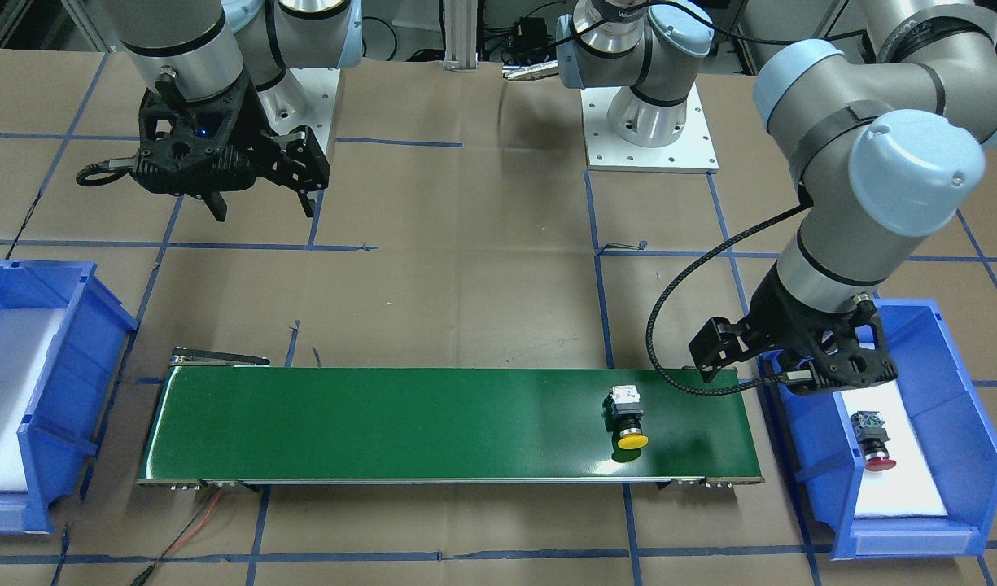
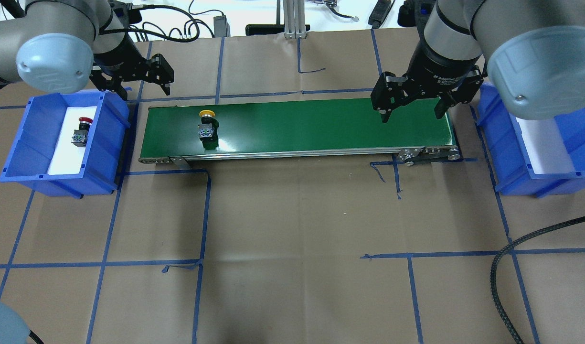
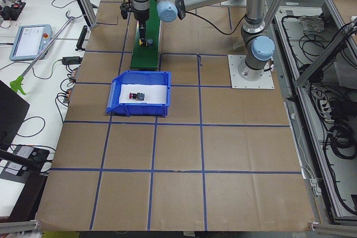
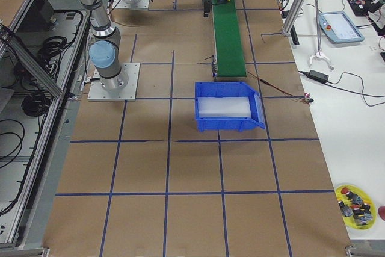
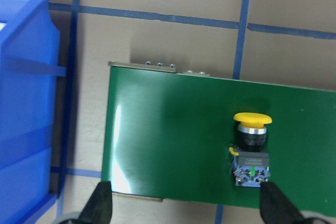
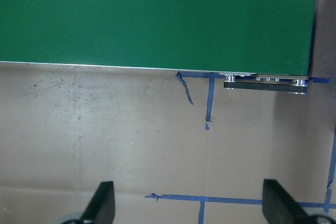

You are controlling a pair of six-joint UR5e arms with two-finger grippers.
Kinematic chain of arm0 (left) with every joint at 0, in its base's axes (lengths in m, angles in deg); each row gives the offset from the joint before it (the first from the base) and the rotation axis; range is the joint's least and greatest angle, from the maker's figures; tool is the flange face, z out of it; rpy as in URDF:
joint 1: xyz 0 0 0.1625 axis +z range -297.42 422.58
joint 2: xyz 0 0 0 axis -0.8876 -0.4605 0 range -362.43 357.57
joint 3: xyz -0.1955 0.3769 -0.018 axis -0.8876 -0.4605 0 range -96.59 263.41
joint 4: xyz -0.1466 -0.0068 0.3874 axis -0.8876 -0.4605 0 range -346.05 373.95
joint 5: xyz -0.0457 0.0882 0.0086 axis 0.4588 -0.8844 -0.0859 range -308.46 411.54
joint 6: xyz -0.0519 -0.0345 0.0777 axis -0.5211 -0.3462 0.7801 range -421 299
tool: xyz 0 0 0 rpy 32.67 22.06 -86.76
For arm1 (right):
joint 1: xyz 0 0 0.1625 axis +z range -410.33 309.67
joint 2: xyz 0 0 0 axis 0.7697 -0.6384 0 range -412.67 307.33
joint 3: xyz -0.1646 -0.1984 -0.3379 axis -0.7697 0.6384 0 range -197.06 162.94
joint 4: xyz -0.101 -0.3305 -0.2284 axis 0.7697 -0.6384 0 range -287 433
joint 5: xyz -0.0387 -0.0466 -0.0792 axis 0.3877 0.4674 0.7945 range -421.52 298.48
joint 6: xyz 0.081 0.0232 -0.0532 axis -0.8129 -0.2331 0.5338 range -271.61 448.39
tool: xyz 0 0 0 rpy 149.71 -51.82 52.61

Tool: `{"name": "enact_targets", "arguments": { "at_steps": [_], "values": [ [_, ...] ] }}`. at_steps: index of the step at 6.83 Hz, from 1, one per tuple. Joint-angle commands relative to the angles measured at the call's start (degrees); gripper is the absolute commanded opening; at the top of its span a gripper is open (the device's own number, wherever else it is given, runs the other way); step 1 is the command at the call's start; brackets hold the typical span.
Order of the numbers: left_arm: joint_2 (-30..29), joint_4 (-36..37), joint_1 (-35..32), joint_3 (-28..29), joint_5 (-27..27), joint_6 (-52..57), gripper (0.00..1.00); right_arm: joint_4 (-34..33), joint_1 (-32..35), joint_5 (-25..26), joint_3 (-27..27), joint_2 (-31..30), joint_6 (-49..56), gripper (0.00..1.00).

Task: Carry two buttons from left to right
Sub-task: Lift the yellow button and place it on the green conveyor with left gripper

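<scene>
The yellow button (image 2: pixel 207 125) lies at the green belt's (image 2: pixel 321 126) left end, the red button (image 2: pixel 81 131) in the left bin (image 2: pixel 15 157). Near that end the left end effector (image 5: pixel 187 204) gapes empty, its fingers half cropped. The right end effector (image 2: pixel 410 114) gapes empty over the table beside the belt's right end.

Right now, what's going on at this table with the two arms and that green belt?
Two arms are sending push-buttons from the left bin to the right bin along a green belt. The yellow button lies on the belt near its left end; the red button is in the left bin. The left gripper hovers open and empty there, the right gripper open over the table beside the far end.
</scene>
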Motion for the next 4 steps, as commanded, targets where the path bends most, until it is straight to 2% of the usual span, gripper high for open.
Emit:
{"name": "enact_targets", "arguments": {
  "at_steps": [1,4],
  "values": [
    [0.11,-1.97,3.18,1.73,0.03,4.8,1.0,0.0,0.0,-0.05,0.0,0.0,0.0,1.0],
    [-0.67,-2.32,14.77,1.73,0.03,18.4,1.0,0.0,0.0,-0.05,0.09,0.0,0.0,1.0]
  ]
}}
